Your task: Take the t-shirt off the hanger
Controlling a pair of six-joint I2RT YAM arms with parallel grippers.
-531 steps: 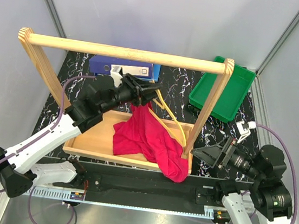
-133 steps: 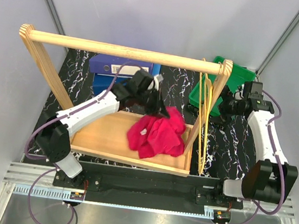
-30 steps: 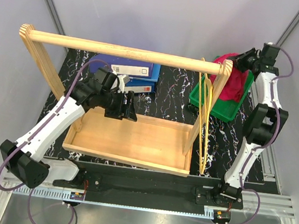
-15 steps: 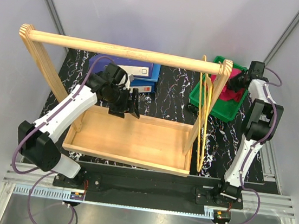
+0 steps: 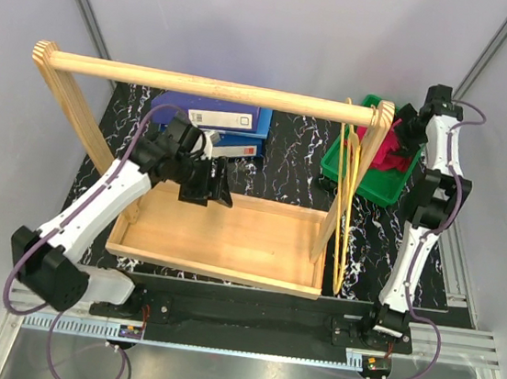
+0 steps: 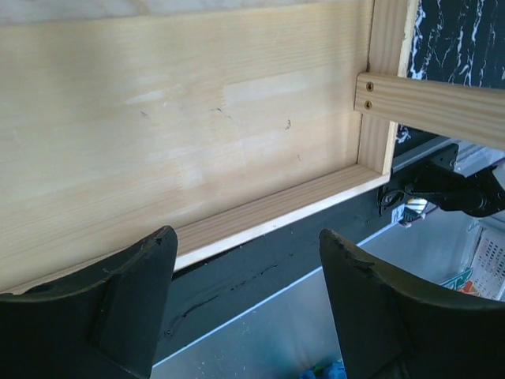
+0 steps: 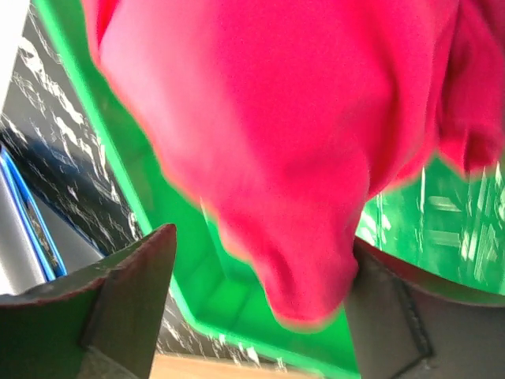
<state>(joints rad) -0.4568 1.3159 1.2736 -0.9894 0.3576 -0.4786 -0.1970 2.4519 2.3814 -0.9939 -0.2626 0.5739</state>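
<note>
From above, the hanger [image 5: 345, 210] is hanging by its hook from the wooden rail [image 5: 211, 85], just beside the frame's right post. The t-shirt [image 5: 393, 151] is sitting bunched in the green bin [image 5: 364, 177] behind that post, apart from the hanger. Your right gripper [image 5: 406, 134] is reaching down over the bin, right at the cloth. Your left gripper [image 5: 213, 185] is hovering over the back left part of the wooden tray [image 5: 216, 268], near the blue binders [image 5: 212, 115]. In the left wrist view, your left gripper [image 6: 248, 233] is holding nothing, with its fingers [image 6: 130, 296] spread wide over the tray's [image 6: 268, 217] bare floor and near rim. In the right wrist view, your right gripper [image 7: 262, 237] is also standing with its fingers [image 7: 126, 300] spread wide. The t-shirt [image 7: 268, 134] is showing blurred, filling the top and drooping between them into the green bin [image 7: 197, 268]. Whether the cloth is touching either finger, I cannot tell.
</note>
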